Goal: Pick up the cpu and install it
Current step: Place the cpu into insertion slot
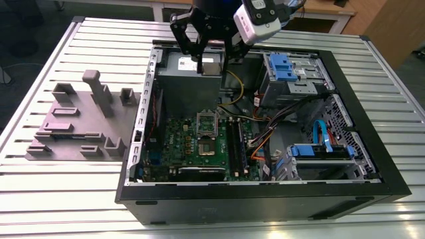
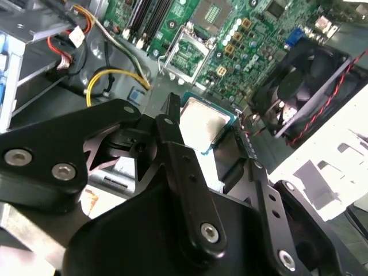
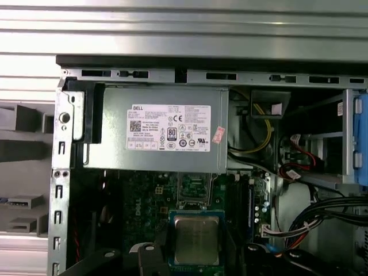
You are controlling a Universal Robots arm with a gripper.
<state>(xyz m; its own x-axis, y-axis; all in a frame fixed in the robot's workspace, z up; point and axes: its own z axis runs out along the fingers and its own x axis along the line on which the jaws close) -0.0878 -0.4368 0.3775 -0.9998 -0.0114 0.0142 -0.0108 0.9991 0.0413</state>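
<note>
The black two-finger gripper [image 1: 211, 59] hangs over the open black computer case [image 1: 265, 201], right above the grey metal power-supply box [image 1: 186, 87]. Its jaws are drawn in narrow and clamped on the small square cpu with the shiny silver-grey top [image 1: 209, 66]. The chip is clear of the board and held flat between the fingers.

In the second wrist view the cpu [image 2: 201, 122] sits squarely between the dark fingers [image 2: 171, 112], its pale rim touching them on both sides. The first wrist view looks down past the chip [image 3: 196, 238] to the green motherboard [image 3: 144, 201], where the rectangular metal socket frame [image 3: 194, 187] lies just beside the power supply's edge. In the exterior view that frame [image 1: 207, 122] is well below the gripper, in the middle of the board.

Off to the exterior view's left, the mauve-grey plastic tray with raised blocks [image 1: 66, 127] rests on the slatted metal table [image 1: 66, 199], apart from the case. A black cooling fan [image 2: 299, 86] shows near the board's edge.
</note>
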